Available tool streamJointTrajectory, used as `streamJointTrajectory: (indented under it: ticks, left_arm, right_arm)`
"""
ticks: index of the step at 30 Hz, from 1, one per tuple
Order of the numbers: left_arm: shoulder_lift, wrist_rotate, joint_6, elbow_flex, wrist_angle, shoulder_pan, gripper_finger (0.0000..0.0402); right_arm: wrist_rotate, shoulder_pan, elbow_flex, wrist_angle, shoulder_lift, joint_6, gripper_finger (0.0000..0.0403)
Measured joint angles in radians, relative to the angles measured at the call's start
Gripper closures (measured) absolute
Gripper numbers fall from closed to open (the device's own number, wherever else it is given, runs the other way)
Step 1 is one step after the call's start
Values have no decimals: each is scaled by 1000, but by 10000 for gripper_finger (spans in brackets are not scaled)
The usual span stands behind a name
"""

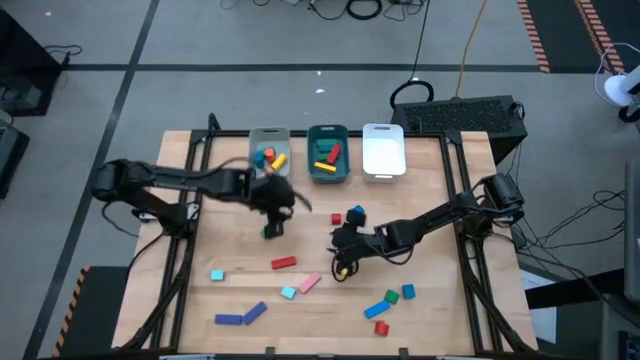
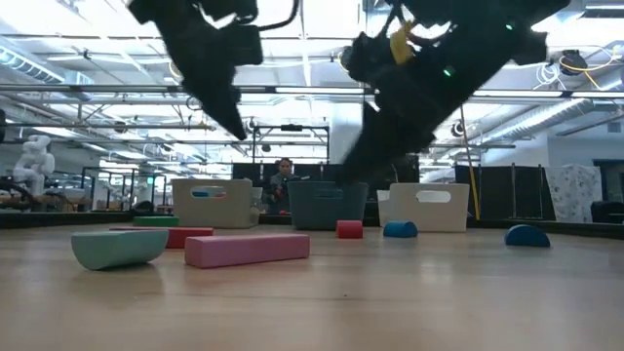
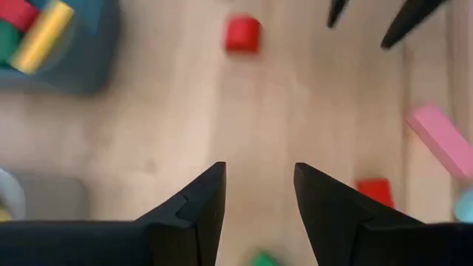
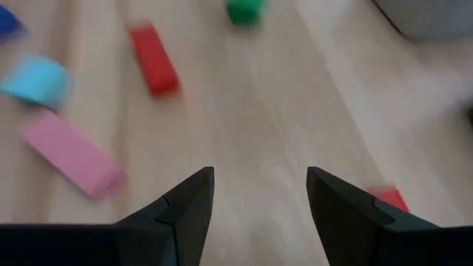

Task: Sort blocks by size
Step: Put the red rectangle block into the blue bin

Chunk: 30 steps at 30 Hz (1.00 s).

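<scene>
Wooden blocks lie scattered on the table: a green block [image 1: 270, 232], a red bar [image 1: 284, 263], a pink bar [image 1: 308, 283], cyan pieces [image 1: 289, 292], blue bars [image 1: 229, 319], a red cube [image 1: 336, 217] and a blue piece [image 1: 358, 212]. More lie at the near right [image 1: 391, 296]. My left gripper [image 1: 278, 200] hovers open and empty just beyond the green block [image 3: 262, 258]. My right gripper [image 1: 340, 250] hovers open and empty at mid table, right of the red bar [image 4: 154, 59]. Both wrist views show bare wood between the fingers.
Three trays stand in a row at the far edge: a grey tray [image 1: 268, 135] and a teal tray [image 1: 328, 130], both holding blocks, and a white tray [image 1: 383, 150]. The two grippers are close together at mid table. Blue bars and a cyan piece lie at the near left.
</scene>
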Motion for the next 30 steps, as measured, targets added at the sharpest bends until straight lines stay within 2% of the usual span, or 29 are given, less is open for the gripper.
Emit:
streamJointTrajectory:
  ticks: [5, 9, 14, 22, 30]
  left_arm:
    - [-6, -18, -134, -67, 6, -148, 240]
    - [17, -52, -220, -97, 38, -249, 240]
    - [39, -97, -301, -126, 98, -343, 239]
    - [128, -143, -304, -127, 156, -431, 239]
    - [261, -172, -329, -127, 215, -446, 239]
  right_arm:
    - [-133, -17, 1, 194, 24, -77, 202]
    - [-148, -17, 1, 270, 72, -81, 202]
    - [-147, -17, 0, 256, 107, -65, 202]
    - [-140, -17, 0, 268, 112, -63, 202]
    - [-138, -17, 0, 263, 112, -74, 202]
